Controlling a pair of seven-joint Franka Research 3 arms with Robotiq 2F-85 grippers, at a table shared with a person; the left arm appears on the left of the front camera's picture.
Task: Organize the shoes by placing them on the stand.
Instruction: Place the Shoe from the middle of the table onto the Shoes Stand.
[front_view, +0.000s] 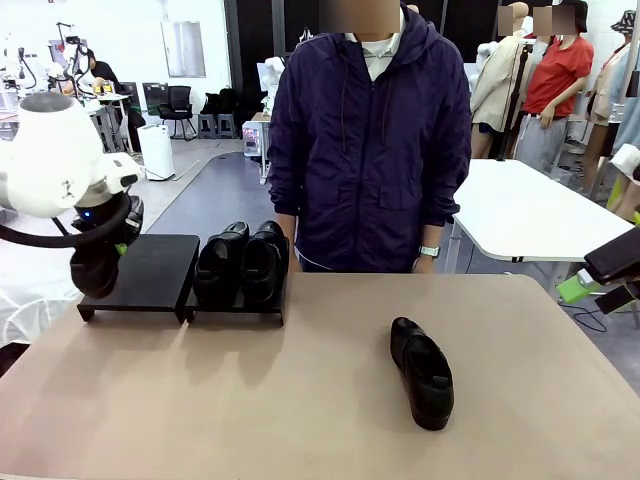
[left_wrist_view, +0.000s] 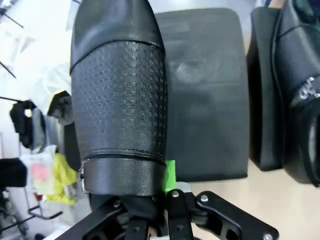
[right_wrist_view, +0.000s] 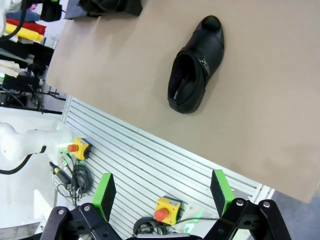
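A pale brown worktop (front_view: 300, 400) is shared by two white robot arms and a person (front_view: 370, 140) in a dark purple jacket, who stands at its far edge. Near the far left corner sits the stand (front_view: 140, 300), a low black rack of two sloped panels side by side. On the right panel (front_view: 240, 312), two shoes (front_view: 242, 262) rest together as a pair, glossy and black, touching each other. The left end effector (left_wrist_view: 155, 197) is clenched on a third one, the held shoe (left_wrist_view: 120, 100), gripping it at one end, so the shoe extends away from the wrist with its textured black upper toward the wrist camera. From the front, this shoe hangs at the outer left edge of the left panel (left_wrist_view: 210, 100), low and close against it; whether it touches the panel cannot be told. A fourth shoe (front_view: 422, 372) lies alone on the worktop, right of the middle and nearer the robot's edge, well apart from the stand, resting on its sole with its length running roughly from far to near. The right end effector (right_wrist_view: 163, 192) is released, its green pads (right_wrist_view: 105, 192) spread wide with nothing between them; it hangs beyond the right edge of the worktop, looking back across at the lone shoe.
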